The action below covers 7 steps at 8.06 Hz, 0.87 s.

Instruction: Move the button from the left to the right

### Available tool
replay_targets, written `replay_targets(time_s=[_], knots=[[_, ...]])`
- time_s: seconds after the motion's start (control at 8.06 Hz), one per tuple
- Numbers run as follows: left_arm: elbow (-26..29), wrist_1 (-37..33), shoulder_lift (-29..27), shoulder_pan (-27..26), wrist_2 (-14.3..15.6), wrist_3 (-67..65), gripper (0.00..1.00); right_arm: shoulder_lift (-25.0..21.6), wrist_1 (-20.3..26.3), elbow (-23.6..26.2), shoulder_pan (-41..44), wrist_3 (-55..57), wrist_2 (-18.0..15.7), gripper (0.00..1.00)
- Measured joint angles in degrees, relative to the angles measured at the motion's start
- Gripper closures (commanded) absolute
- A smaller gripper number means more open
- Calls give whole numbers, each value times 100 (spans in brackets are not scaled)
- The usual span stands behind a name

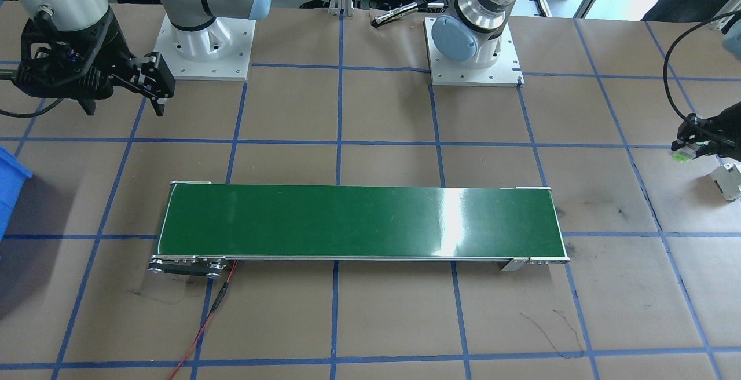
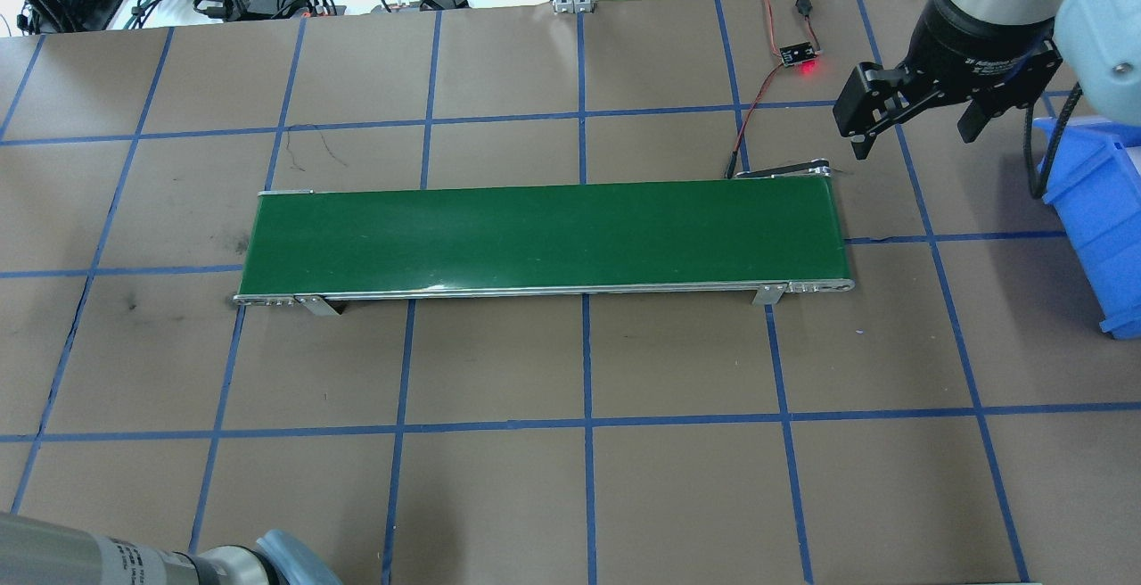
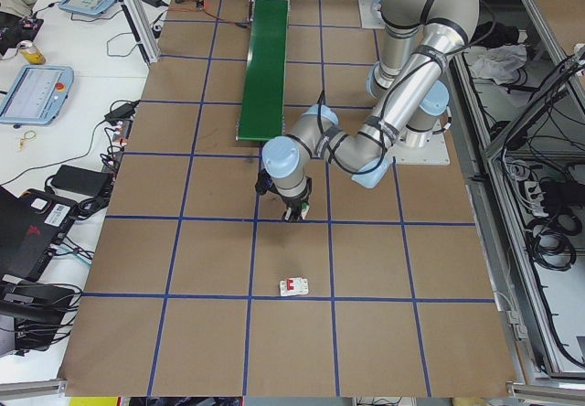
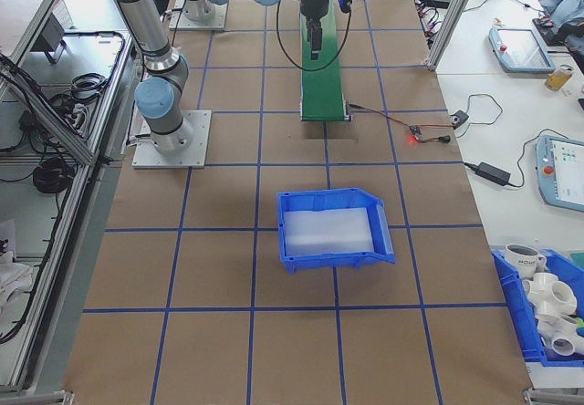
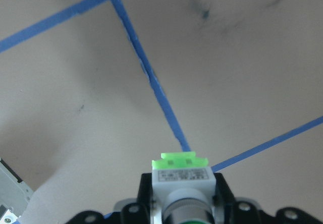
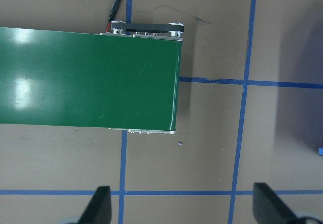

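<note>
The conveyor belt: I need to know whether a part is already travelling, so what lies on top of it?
Nothing lies on the conveyor belt; its whole green top shows bare. The button is off it, shut in the left gripper. The right gripper hangs open near its end.

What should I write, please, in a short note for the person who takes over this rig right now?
Left gripper: shut on the button, held above the table, off the left end of the green conveyor belt.
Right gripper: open and empty, hanging near the belt's right end, beside the blue bin.
A grey-white blocky part lies on the table near the left gripper; it is not the button.
Done: button picked up.
Left: carry it to the right side; the belt is bare.
</note>
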Motion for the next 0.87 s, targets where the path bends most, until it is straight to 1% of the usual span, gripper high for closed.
replay_targets(time_s=[0.12,0.25,0.37,0.62,0.74,0.87], knots=[[-3,-253,360,-298,-88,-538,100,0,3,0,0,0,0,0],[-10,-397,639,-724,-148,-1193,100,0,3,0,0,0,0,0],[-1,-457,787,-1189,-265,-1886,100,0,1,0,0,0,0,0],[25,-440,861,-2071,-647,-3342,100,0,0,0,0,3,0,0],[23,-384,829,-2427,-762,-3988,100,3,0,0,0,2,0,0],[13,-347,785,-2712,-817,-4486,100,6,0,0,0,1,0,0]])
